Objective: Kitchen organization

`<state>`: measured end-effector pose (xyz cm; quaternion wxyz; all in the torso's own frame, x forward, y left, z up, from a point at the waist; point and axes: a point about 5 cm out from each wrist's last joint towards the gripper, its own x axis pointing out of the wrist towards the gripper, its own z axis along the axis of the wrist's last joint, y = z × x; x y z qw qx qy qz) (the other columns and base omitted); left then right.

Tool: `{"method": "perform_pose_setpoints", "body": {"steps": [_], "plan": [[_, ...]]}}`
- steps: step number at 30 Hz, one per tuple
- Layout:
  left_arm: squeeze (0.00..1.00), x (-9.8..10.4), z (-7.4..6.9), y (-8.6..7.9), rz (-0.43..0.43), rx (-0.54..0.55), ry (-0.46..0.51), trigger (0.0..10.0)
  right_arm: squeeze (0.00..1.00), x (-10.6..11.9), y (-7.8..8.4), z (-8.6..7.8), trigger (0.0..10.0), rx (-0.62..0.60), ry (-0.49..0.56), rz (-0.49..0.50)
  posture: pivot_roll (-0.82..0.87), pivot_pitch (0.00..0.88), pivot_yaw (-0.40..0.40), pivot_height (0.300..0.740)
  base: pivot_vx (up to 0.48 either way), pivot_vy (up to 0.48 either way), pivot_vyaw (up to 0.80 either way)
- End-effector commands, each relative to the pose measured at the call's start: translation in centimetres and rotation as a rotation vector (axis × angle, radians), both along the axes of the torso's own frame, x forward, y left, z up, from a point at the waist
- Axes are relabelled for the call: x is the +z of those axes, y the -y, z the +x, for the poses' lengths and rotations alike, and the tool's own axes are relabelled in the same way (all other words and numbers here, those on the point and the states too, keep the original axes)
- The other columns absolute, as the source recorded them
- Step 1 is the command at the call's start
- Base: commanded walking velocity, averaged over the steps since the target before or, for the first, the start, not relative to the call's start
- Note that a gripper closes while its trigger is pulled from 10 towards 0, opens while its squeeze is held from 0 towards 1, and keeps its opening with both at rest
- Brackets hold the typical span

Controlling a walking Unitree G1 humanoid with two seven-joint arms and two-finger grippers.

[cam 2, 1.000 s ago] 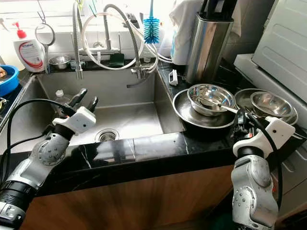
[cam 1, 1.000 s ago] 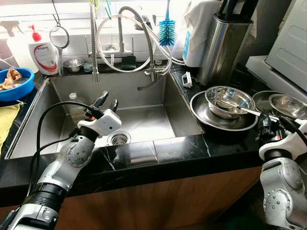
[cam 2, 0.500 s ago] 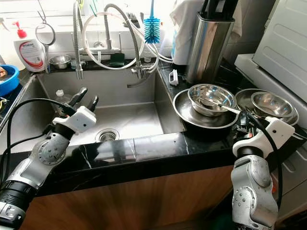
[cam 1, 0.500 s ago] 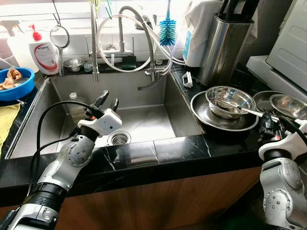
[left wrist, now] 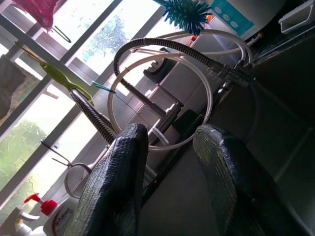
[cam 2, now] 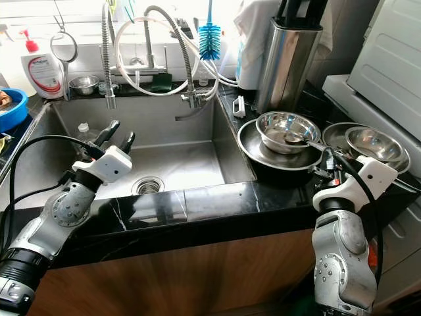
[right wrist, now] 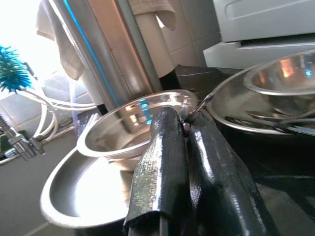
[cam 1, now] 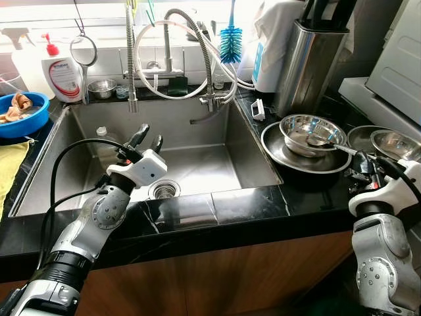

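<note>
A small steel bowl (cam 1: pixel 309 131) sits inside a wide steel dish (cam 1: pixel 279 157) on the black counter, right of the sink (cam 1: pixel 223 141). A spoon (cam 1: pixel 327 144) lies in the bowl, its handle reaching out over the rim to the right. My right gripper (right wrist: pixel 186 120) is at the end of that handle, its fingers pressed together with the thin metal tip between them. My left gripper (cam 1: pixel 149 136) hovers open over the sink basin, holding nothing, above the drain (cam 1: pixel 162 189).
Two more steel bowls (cam 1: pixel 393 143) are stacked at the far right. A tall steel utensil holder (cam 1: pixel 308 59) stands behind the dishes. Faucet hoses (cam 1: pixel 197 46), a blue brush (cam 1: pixel 229 41), a soap bottle (cam 1: pixel 62 72), a blue bowl (cam 1: pixel 23 115) and a yellow cloth (cam 1: pixel 8 164) surround the sink.
My right gripper has shifted slightly left toward the bowl, along the spoon handle. The left arm has stayed where it was.
</note>
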<state>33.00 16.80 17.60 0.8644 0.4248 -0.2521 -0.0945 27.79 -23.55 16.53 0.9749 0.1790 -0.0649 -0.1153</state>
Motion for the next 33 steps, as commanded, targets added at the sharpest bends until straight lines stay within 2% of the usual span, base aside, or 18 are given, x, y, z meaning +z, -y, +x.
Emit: {"method": "perform_pose_setpoints", "body": {"steps": [1,2,15,24,26,28,33], "plan": [[0.0,0.2,0.1,-0.5,-0.008,0.022,0.004,10.0,0.0,0.0,-0.1,0.1,4.6,0.007,-0.006,0.002,0.06,0.0,-0.051,0.74,0.0,0.0,0.0],[0.0,0.2,0.1,-0.5,-0.008,0.024,0.005,10.0,0.0,0.2,-0.3,0.2,10.0,0.019,0.001,-0.001,0.06,0.0,-0.051,0.74,0.0,0.0,0.0],[0.0,0.6,0.3,-0.5,-0.016,0.025,0.019,10.0,0.0,2.2,-1.2,0.7,10.0,0.056,0.073,-0.011,0.07,0.0,-0.05,0.74,0.0,0.0,0.0],[0.0,0.7,0.3,-0.4,-0.035,0.027,0.023,10.0,0.0,5.4,-2.4,0.9,10.0,0.105,0.168,-0.04,0.07,0.0,-0.049,0.74,0.0,0.0,0.0],[0.0,0.8,0.3,-0.4,-0.049,0.03,0.022,10.0,0.0,6.2,-2.9,0.8,10.0,0.141,0.197,-0.049,0.06,0.0,-0.049,0.74,0.0,0.0,0.0],[0.0,1.0,0.4,-0.5,-0.063,0.033,0.022,10.0,0.0,7.5,-4.2,0.4,10.0,0.251,0.25,-0.074,0.06,0.0,-0.049,0.74,0.0,0.0,0.0],[0.0,1.2,0.5,-0.5,-0.066,0.036,0.03,10.0,0.0,8.0,-5.3,-0.2,10.0,0.368,0.274,-0.102,0.06,0.0,-0.049,0.74,0.0,0.0,0.0]]}}
